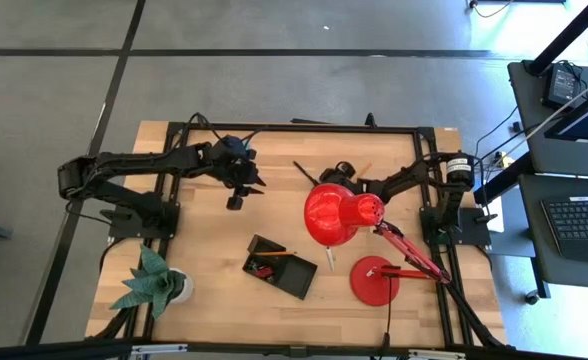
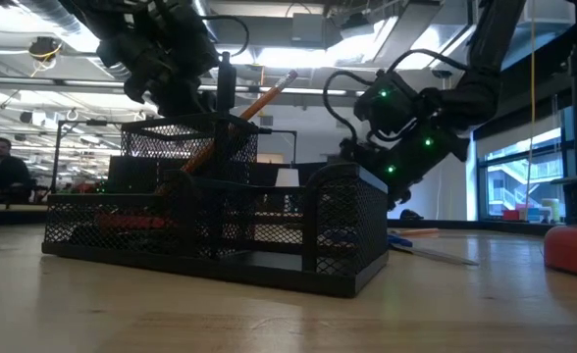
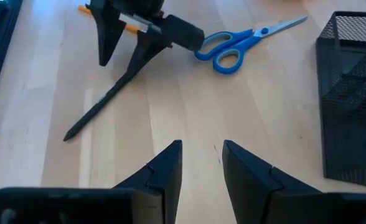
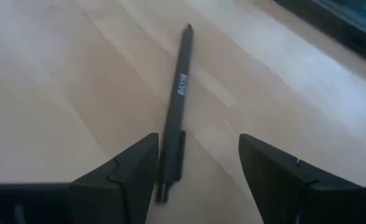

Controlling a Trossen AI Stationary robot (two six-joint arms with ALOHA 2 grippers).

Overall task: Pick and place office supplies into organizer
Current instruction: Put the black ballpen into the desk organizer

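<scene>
A thin black pen (image 4: pixel 173 124) lies flat on the wooden table; it also shows in the high view as the pen (image 1: pixel 305 172). My right gripper (image 4: pixel 198 168) stands open low over it, one finger on each side of its clip end, next to the lamp shade. My left gripper (image 3: pixel 201 162) hangs open over bare table left of centre, with nothing between its fingers. Blue-handled scissors (image 3: pixel 233 46) lie flat in front of the right gripper. The black mesh organizer (image 1: pixel 279 265) sits near the front, with a pencil (image 2: pixel 244 113) leaning in it.
A red desk lamp has its shade (image 1: pixel 334 215) right beside my right gripper and its round base (image 1: pixel 374 280) at the near right. A green paper plant (image 1: pixel 154 280) stands at the near left. An orange pencil (image 3: pixel 83 9) lies behind the right gripper.
</scene>
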